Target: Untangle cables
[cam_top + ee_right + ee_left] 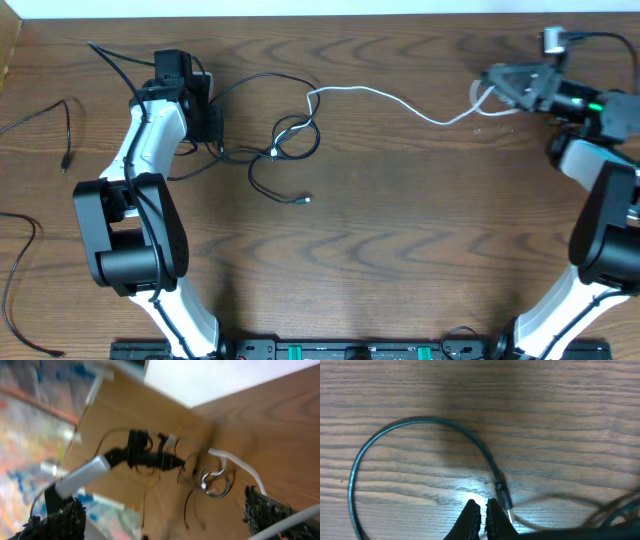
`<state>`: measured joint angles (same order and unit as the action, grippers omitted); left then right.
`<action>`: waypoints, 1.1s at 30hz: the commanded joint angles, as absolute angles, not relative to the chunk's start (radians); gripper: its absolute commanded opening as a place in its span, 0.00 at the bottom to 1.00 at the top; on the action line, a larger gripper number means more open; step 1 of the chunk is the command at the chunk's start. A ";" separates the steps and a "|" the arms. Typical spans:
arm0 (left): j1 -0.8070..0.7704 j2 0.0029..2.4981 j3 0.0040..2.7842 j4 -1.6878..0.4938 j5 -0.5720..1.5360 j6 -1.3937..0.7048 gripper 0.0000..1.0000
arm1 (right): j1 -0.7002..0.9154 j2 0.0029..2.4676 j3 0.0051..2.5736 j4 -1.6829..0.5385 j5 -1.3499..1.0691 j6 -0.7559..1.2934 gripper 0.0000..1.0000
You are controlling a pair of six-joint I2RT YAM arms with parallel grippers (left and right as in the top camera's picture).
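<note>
The wooden table (400,250) carries a knot of black cables (290,140) at upper centre. The white cable (390,98) runs from it rightward to the right gripper (492,88). Only the right wrist view shows its fingers spread wide. The left gripper (481,510), upper left overhead, is pinched closed. Its wrist view shows a black plug (502,495) just beside it.

black cable (420,422): loop cut off by bottom edge | right wrist view: blurred throughout
</note>
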<state>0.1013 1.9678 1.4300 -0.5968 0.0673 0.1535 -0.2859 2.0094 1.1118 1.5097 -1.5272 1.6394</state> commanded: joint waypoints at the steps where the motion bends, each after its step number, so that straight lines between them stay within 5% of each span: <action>1: 0.105 1.973 1.427 -0.597 0.108 0.144 0.07 | -0.224 2.011 1.119 1.432 -1.560 1.473 0.99; 9: 0.105 1.973 1.427 -0.596 0.187 0.145 0.08 | -0.059 2.011 1.100 0.967 -1.460 1.083 0.99; 17: 0.058 1.973 1.427 -0.597 0.233 0.236 0.07 | 0.146 2.011 1.100 0.464 -1.013 0.678 0.99; 33: -0.113 1.973 1.427 -0.575 0.233 0.262 0.08 | 0.418 2.014 1.100 0.384 -0.519 0.612 0.99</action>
